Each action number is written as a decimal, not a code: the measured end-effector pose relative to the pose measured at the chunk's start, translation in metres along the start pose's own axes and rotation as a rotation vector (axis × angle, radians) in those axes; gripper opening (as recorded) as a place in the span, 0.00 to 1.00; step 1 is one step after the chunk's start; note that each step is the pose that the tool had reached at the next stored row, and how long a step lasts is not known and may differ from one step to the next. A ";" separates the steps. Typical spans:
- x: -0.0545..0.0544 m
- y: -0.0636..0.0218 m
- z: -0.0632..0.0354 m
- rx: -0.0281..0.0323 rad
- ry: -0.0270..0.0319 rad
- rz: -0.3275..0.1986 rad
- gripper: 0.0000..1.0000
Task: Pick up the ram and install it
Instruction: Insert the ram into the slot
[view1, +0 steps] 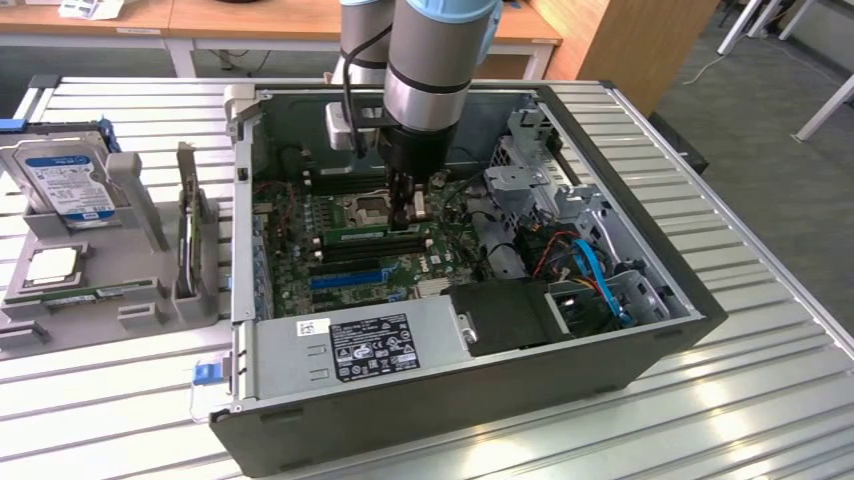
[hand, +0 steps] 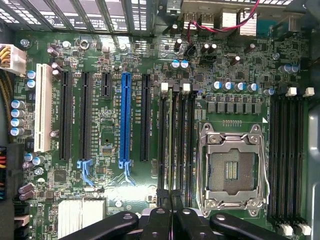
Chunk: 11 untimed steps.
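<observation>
The exterior camera sits off my arm, raised and set back, looking down at a slant onto the open computer case (view1: 400, 430) lying on the slatted counter (view1: 747, 400). My arm stands in the middle of that picture. The wrist camera rides just behind my claw (hand: 170, 192), facing straight down, close over the motherboard (hand: 105, 135). Both views share that board, its blue slot (hand: 125, 120) and the processor socket (hand: 232, 167).

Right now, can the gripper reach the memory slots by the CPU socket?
Probably yes: the gripper, shut on the ram, sits over the memory slots; the open case leaves nothing between.
</observation>
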<state>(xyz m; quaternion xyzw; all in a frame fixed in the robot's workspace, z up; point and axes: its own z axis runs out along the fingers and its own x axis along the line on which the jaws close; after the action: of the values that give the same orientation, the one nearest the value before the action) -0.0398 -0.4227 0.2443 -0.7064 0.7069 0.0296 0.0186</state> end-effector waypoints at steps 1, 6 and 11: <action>0.000 0.0001 0.0000 0.0001 0.0000 0.001 0.11; 0.002 0.0000 -0.0001 0.0004 0.0000 0.007 0.11; 0.002 -0.0001 -0.0001 0.0006 0.0000 0.008 0.11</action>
<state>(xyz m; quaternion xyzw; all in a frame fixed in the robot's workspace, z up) -0.0397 -0.4250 0.2442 -0.7036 0.7097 0.0294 0.0187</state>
